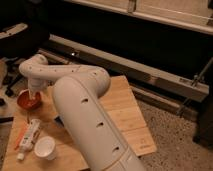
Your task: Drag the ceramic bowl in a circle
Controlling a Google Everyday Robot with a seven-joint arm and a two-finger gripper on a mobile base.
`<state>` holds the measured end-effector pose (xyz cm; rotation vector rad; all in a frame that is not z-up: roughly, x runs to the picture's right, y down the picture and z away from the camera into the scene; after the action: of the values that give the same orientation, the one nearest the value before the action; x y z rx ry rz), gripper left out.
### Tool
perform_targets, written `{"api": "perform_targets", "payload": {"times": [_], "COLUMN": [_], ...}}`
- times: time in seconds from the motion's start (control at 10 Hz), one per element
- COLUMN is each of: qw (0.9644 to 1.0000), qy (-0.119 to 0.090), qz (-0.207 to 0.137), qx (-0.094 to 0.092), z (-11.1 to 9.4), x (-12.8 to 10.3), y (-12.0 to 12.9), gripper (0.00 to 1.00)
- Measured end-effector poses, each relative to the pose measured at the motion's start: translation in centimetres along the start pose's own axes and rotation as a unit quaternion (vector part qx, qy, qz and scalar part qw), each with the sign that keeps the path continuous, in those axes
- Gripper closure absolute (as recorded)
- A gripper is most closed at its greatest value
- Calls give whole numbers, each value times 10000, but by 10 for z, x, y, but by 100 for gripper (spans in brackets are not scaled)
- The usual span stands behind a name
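Camera view: 1 white arm [85, 112] reaches across a wooden table [127, 117] toward its far-left corner.
Task item: ceramic bowl [24, 102], orange-red, upright on the table's far-left part.
End effector: gripper [34, 94] pointing down at the ceramic bowl, over its right half; whether spread or closed cannot be told.
Other items: 1 white cup [45, 148] near the front edge; 1 tube [31, 135] lying just beside it.

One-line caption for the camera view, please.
Robot's gripper at the orange-red ceramic bowl near the wooden table edge, white cup and tube nearer the camera.
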<state>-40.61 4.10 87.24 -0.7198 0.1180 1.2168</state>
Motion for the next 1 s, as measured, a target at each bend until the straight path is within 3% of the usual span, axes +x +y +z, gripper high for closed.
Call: {"api": "perform_targets", "payload": {"times": [0.6,1.0], "qw": [9999,9999], "qy": [91,92], "qz": [55,54], "qx": [-14,-15], "z": [45,47], "x": [18,19], "y": [-6,-6], "gripper": [35,35]}}
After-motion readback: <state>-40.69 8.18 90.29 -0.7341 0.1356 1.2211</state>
